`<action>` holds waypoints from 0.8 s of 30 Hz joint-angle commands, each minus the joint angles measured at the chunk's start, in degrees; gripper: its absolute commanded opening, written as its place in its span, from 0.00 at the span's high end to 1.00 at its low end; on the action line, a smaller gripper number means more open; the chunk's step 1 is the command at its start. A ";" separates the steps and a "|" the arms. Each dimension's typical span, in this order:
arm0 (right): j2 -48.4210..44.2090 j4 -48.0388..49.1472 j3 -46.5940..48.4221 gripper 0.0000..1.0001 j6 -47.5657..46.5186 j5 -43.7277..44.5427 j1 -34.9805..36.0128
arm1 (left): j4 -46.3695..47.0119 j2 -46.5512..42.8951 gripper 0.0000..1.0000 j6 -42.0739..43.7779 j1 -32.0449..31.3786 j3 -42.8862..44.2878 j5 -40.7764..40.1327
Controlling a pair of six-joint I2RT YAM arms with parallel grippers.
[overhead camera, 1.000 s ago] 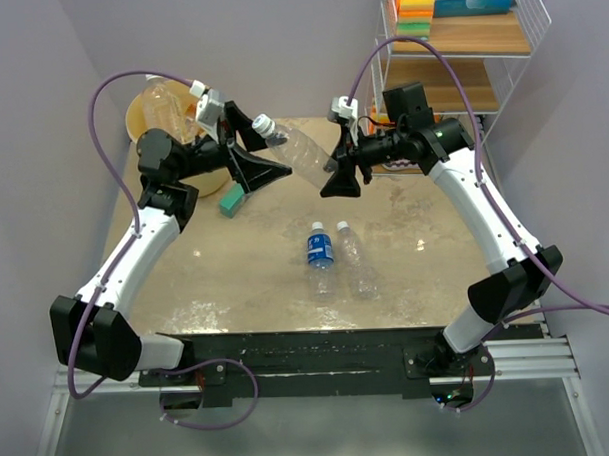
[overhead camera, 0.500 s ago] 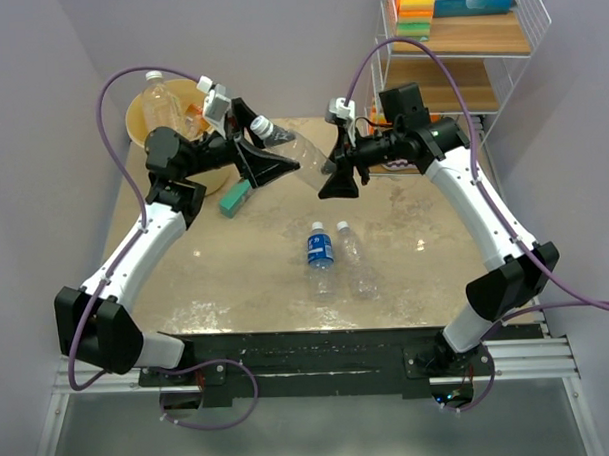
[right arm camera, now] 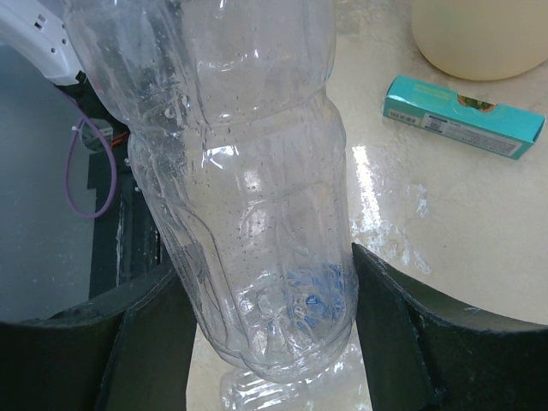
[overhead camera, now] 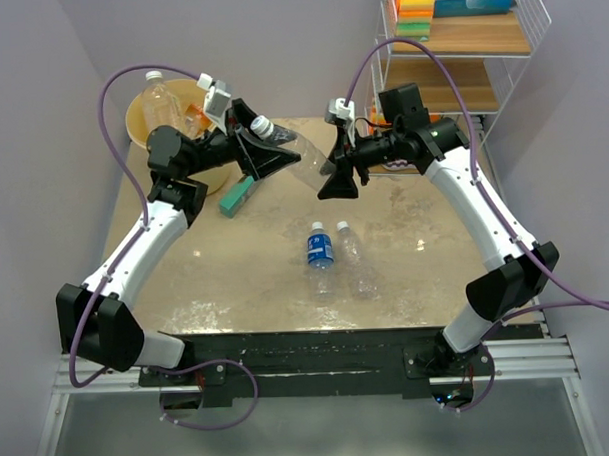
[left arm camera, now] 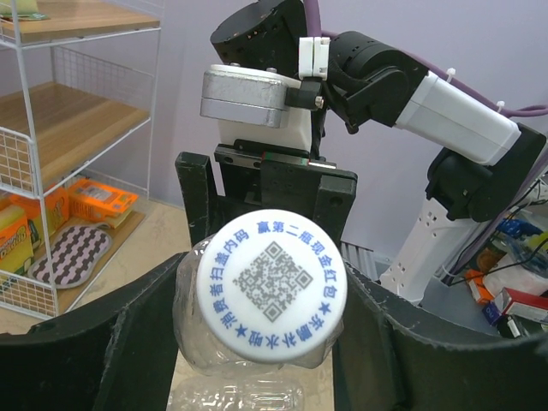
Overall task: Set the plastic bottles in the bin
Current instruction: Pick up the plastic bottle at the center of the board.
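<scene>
Held bottle: a clear, crumpled plastic bottle hangs in the air over the far part of the worktop, stretched between the two arms, cap end toward the left arm.
Left end effector: closed on the held bottle's neck end; from its wrist view a dark finger presses in on each side just behind the white cap, which bears a printed square code.
Right end effector: gripping the same bottle near its base, a finger on each side.
Bin: a round tan bucket at the far left corner, just beyond the left arm's wrist.
Bottle in the bin: clear, white cap poking up above the rim.
Blue-labelled bottle: lying mid-worktop, cap pointing away from the arm bases.
Plain clear bottle: lying just to its right, parallel.
Teal box: flat on the worktop near the bin, below the left end effector.
Wire shelf rack: white, at the far right.
</scene>
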 commanded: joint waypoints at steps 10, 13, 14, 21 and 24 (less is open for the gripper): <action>-2.46 -0.22 -0.29 0.35 -0.57 0.03 0.29 | 2.50 -0.09 0.91 -0.35 -0.31 1.73 -2.25; -2.90 -0.66 -0.29 0.23 -1.18 0.82 0.21 | -0.40 -0.97 1.00 1.93 -0.31 1.81 -2.78; -3.07 -0.75 -0.29 0.21 -1.18 1.17 0.21 | -1.71 -1.41 1.00 2.55 -0.22 1.81 -2.95; -3.78 -0.93 -0.11 0.01 -1.27 3.45 0.29 | -5.77 -2.47 1.00 5.36 -0.13 2.78 -3.57; -4.13 -1.11 -0.20 0.01 -1.45 4.33 0.29 | -6.73 -2.47 1.00 5.54 0.22 3.48 -4.10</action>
